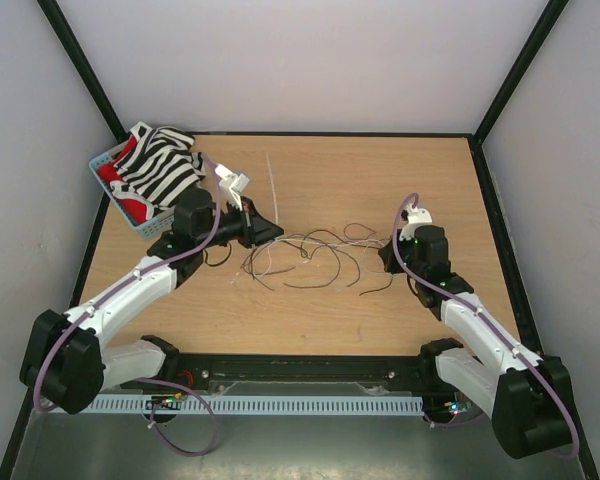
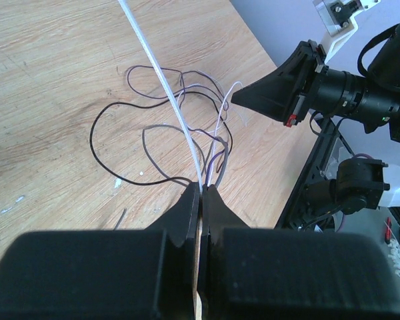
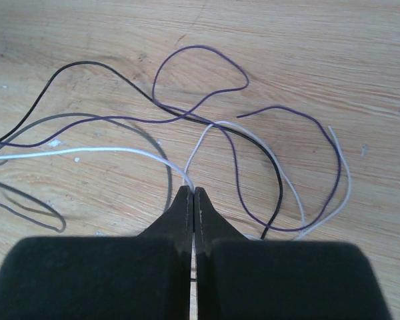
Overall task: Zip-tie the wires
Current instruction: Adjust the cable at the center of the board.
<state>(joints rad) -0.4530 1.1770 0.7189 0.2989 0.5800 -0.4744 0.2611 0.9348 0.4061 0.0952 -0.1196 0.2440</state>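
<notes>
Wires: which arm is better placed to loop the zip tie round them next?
Left, likely. The left gripper is shut on the white zip tie, tips at the wires. The right gripper seems shut on one pale strand, no tie.

The table (image 1: 380, 180) is tan wood with a fine darker grain. Across the middle of the frame the wires (image 1: 310, 255) run black, grey, deep purple and white; from above they read only as dark and pale. A white strip (image 2: 163, 80) comes down from the top edge of the left wrist view, plain and brighter than the wires. At the upper left of the top view, a light blue basket (image 1: 105, 160) carries a cloth (image 1: 160, 165) in black-and-white zebra stripes, with something red (image 1: 130, 208) below it, perhaps more fabric. The left gripper (image 2: 201, 193) and right gripper (image 3: 192, 193) are matte black; the arms (image 1: 130, 290) are white and black, trailing lilac cables (image 1: 218, 210).
</notes>
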